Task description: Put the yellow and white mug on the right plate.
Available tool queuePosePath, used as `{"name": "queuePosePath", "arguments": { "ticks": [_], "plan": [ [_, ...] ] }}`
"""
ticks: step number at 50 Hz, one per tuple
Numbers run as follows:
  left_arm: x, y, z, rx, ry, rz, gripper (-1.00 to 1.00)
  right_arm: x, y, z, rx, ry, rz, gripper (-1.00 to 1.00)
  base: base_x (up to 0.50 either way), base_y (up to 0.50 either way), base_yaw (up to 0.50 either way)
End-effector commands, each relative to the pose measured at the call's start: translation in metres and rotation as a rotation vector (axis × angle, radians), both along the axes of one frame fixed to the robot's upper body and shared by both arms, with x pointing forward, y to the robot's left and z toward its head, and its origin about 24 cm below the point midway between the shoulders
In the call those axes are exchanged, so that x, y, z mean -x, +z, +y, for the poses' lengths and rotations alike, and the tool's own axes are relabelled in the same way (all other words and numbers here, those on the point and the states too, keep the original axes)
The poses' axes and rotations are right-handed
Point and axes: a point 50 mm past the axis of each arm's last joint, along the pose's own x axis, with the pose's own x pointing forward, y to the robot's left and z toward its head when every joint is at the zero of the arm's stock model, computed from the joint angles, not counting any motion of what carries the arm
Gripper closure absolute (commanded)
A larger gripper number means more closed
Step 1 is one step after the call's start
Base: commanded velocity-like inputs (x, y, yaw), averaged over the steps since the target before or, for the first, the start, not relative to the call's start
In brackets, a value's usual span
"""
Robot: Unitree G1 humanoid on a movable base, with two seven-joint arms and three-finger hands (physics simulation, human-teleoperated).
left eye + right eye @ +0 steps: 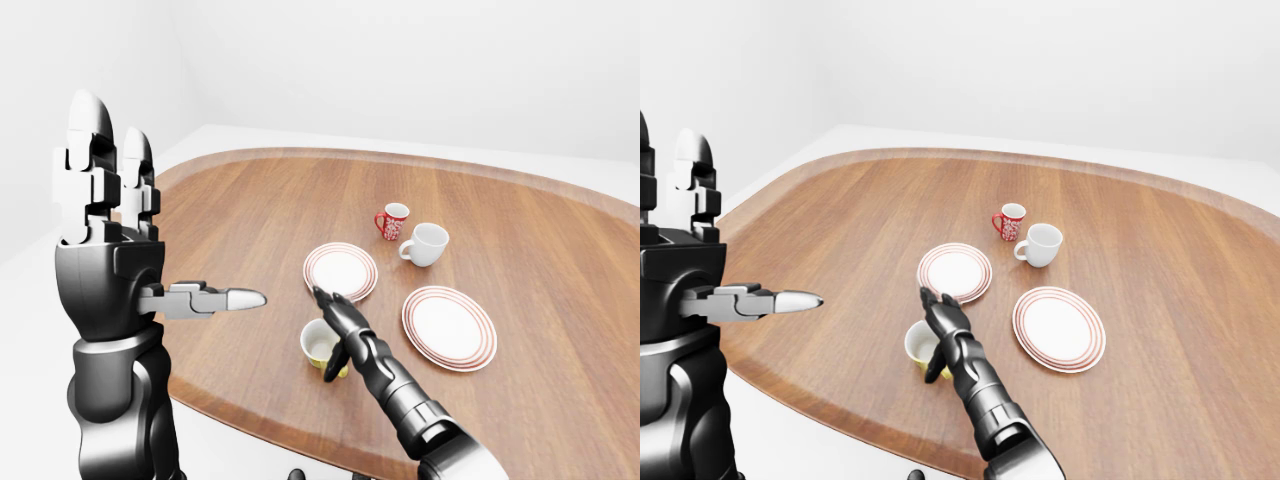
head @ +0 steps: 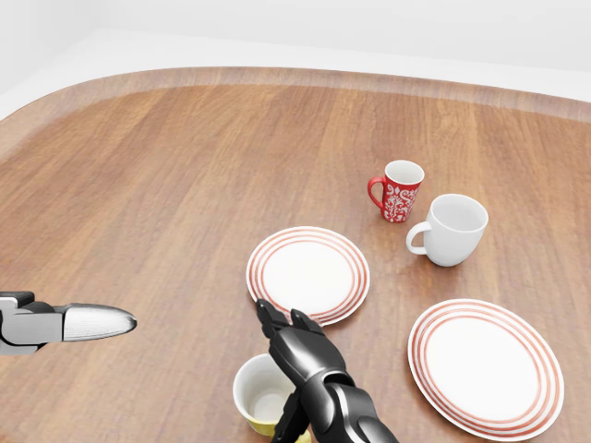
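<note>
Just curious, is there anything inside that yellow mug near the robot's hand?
The mug looks empty: white inner wall, nothing in it. The right hand hides its right side, so that part cannot be checked.

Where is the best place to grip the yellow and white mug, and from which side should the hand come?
Probably the rim and wall of the yellow and white mug, taken from above. It stands upright with its mouth open, and the right hand hovers beside it with fingers open. Its handle is mostly hidden behind that arm.
</note>
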Motion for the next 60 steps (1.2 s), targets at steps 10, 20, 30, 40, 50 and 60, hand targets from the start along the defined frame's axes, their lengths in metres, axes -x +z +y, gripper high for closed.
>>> {"name": "queuePosePath", "arguments": {
  "ticks": [10,20,30,40,50,60],
  "plan": [
    [0.0,0.0,-0.001,-0.002,-0.001,0.001,-1.0,0.003,-0.007,-0.002,0.003,-0.007,0.017,-1.0,0.0,0.0,0.0],
    [0.001,0.001,-0.001,-0.005,-0.001,-0.006,-1.0,0.002,-0.006,-0.002,-0.003,-0.011,0.017,1.0,0.0,0.0,0.0],
    [0.0,-0.001,-0.001,-0.003,-0.001,0.002,-1.0,0.001,0.0,-0.002,-0.01,-0.015,0.002,1.0,0.0,0.0,0.0],
    [0.0,0.0,0.0,-0.001,0.001,-0.001,-1.0,-0.005,0.033,0.003,-0.066,-0.002,-0.052,1.0,0.0,0.0,0.0],
    [0.002,0.004,0.0,-0.002,0.001,-0.02,-1.0,-0.016,0.064,-0.004,-0.089,0.013,-0.143,1.0,0.0,0.0,0.0],
    [0.001,0.003,0.001,-0.001,0.002,-0.013,-1.0,-0.027,0.09,-0.022,-0.11,-0.01,-0.218,1.0,0.0,0.0,0.0]
  ]
}}
